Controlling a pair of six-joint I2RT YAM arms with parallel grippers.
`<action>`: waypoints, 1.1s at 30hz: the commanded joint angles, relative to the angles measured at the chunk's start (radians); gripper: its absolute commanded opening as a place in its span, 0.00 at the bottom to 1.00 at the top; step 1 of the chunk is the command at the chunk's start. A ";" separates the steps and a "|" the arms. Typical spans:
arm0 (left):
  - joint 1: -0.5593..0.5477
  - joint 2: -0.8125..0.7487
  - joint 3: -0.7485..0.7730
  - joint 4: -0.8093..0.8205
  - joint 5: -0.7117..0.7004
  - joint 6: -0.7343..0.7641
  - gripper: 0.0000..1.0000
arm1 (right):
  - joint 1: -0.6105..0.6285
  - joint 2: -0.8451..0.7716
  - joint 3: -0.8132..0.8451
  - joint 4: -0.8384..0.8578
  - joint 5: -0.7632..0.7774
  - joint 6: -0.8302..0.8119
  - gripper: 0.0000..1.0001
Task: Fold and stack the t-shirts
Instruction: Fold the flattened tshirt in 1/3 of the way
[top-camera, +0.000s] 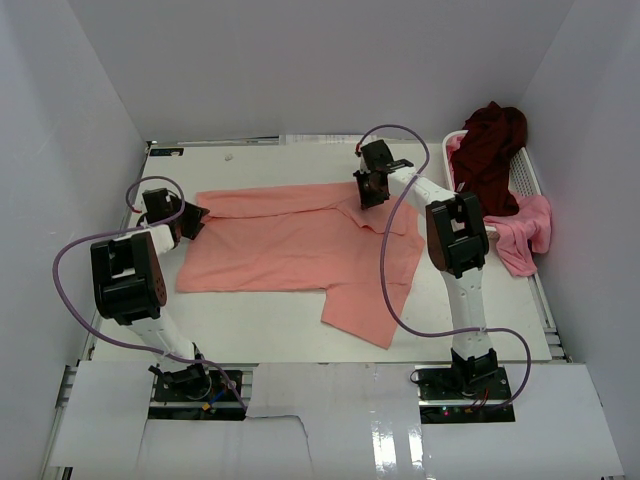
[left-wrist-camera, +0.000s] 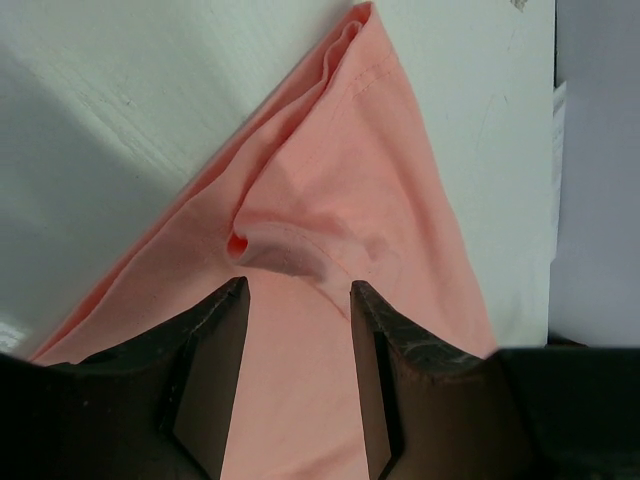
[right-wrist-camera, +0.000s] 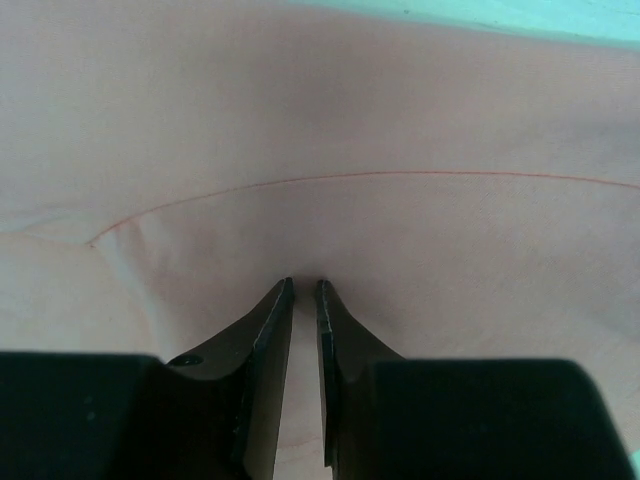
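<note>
A salmon-pink t-shirt (top-camera: 290, 245) lies spread flat across the table, one sleeve pointing toward the near edge. My left gripper (top-camera: 196, 220) is at the shirt's left edge. In the left wrist view its jaws (left-wrist-camera: 298, 290) stand open over the cloth (left-wrist-camera: 360, 170), just behind a small raised fold. My right gripper (top-camera: 368, 193) is on the shirt's far right part. Seen from the right wrist, the narrow jaws (right-wrist-camera: 304, 285) stand slightly apart over the pink cloth (right-wrist-camera: 350, 130). A dark maroon t-shirt (top-camera: 492, 145) and a brighter pink one (top-camera: 525, 232) are at the basket.
A white slatted basket (top-camera: 526, 175) stands at the far right against the wall. The maroon shirt is heaped in it and the brighter pink one hangs over its near rim. White walls close in the table (top-camera: 260, 325) on three sides.
</note>
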 joint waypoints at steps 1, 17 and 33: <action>0.006 -0.063 -0.023 0.033 -0.027 0.013 0.55 | 0.005 0.026 -0.011 0.004 -0.033 0.020 0.22; 0.004 -0.019 -0.077 0.116 -0.015 -0.106 0.56 | 0.005 0.025 -0.035 0.013 -0.021 0.017 0.22; 0.004 0.071 -0.052 0.198 -0.016 -0.194 0.52 | 0.003 0.020 -0.040 0.015 -0.010 0.008 0.22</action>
